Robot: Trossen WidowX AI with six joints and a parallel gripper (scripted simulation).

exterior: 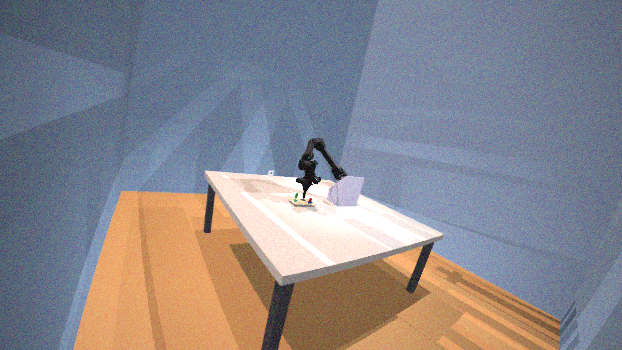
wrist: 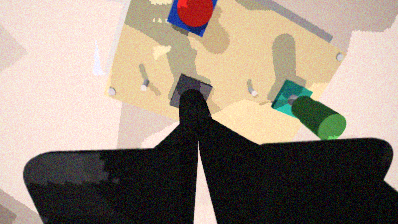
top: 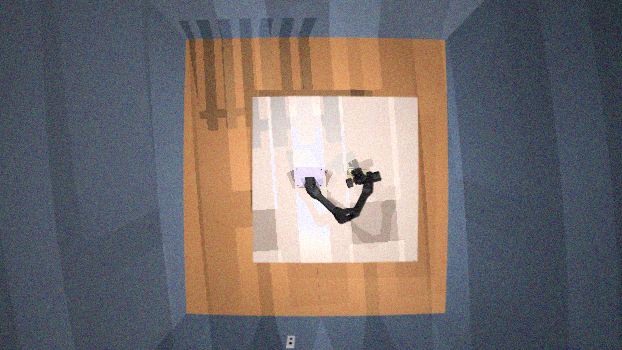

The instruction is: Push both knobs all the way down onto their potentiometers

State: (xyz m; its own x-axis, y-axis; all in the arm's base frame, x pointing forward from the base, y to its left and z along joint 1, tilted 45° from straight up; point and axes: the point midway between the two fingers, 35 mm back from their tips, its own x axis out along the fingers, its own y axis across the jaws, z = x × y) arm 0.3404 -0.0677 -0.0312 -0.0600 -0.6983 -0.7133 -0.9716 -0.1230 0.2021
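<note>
The gripper (wrist: 196,107) hangs over the board (wrist: 235,45) with its two black fingers pressed together, nothing between them. In the wrist view their joined tips come down over a dark grey square base near the board's middle; the tips cover part of it, so whether they touch it or stand just above it cannot be told.

Beyond the fingertips, at the board's far edge, a red knob (wrist: 195,11) sits on a blue base (wrist: 176,19). To the right of the tips, near the board's corner, a green knob (wrist: 319,118) leans outward over the edge from a teal base (wrist: 289,97), with a short stretch of grey shaft showing between the two. Small pale pegs stand on either side of the tips, one to the left (wrist: 144,86) and one to the right (wrist: 253,91).

The board lies at an angle on the table (exterior: 320,240), directly under the fingers. From outside, the arm (exterior: 315,160) bends down from above to the board (exterior: 302,202), and a pale box (exterior: 346,191) stands on the table just behind it, where the arm is mounted.
</note>
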